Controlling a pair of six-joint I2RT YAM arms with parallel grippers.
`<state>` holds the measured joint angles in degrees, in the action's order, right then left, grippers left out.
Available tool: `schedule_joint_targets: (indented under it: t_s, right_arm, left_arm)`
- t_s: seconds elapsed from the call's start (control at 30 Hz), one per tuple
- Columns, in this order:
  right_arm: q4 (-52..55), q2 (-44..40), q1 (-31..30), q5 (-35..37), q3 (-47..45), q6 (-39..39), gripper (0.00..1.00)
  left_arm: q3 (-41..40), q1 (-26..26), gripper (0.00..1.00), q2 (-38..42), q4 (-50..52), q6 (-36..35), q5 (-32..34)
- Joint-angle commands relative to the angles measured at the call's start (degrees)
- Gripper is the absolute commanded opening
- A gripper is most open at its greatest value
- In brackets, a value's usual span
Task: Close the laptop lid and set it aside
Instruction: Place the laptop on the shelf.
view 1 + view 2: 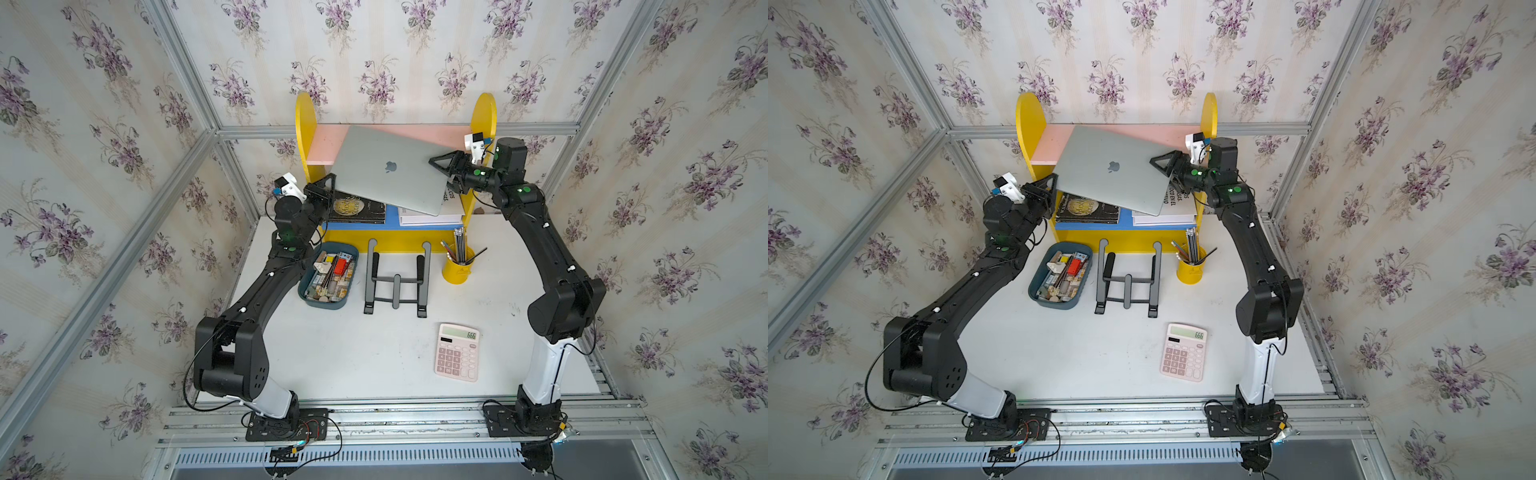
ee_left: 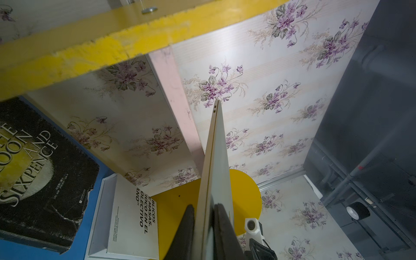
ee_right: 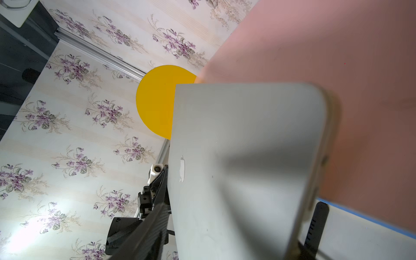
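Note:
The laptop point(image 1: 386, 166) point(image 1: 1108, 166) is closed, and its silver laptop lid point(image 3: 236, 146) with the logo faces up. It hangs tilted in the air over the yellow shelf, its far corner above the pink top board. My left gripper point(image 1: 330, 187) point(image 2: 203, 206) is shut on the laptop's left edge point(image 2: 213, 168), one finger on each face. At the right edge my right gripper point(image 1: 440, 172) point(image 3: 243, 204) straddles the laptop with jaws open. Its upper finger point(image 3: 146, 229) stands off the lid.
The yellow shelf with the pink top board point(image 1: 328, 145) holds a dark book point(image 1: 357, 208) and a white book point(image 1: 432, 216) under the laptop. On the table stand a blue tray point(image 1: 328, 276), a black folding stand point(image 1: 397, 276), a yellow pencil cup point(image 1: 457, 266) and a pink calculator point(image 1: 457, 352).

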<state>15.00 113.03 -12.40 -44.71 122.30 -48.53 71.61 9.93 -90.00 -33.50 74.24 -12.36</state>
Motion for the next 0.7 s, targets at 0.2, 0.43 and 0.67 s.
schedule_joint_targets:
  t_s: [0.2, 0.43, 0.67]
  right_arm:
    - [-1.0, -5.18, 1.02, 0.5, -7.26, 4.45, 0.72]
    - [-2.07, -10.99, 1.68, 1.36, -16.35, 6.84, 0.73]
    - [-7.44, -17.38, 1.61, -3.3, -27.22, 6.35, 0.71]
  left_arm:
    - [0.65, -0.18, 0.0, 0.1, 8.45, 0.53, 4.83]
    - [1.37, -0.09, 0.0, -0.17, 9.19, 0.83, 5.67]
    - [2.39, 0.26, 0.0, -0.52, 9.62, 0.99, 6.16]
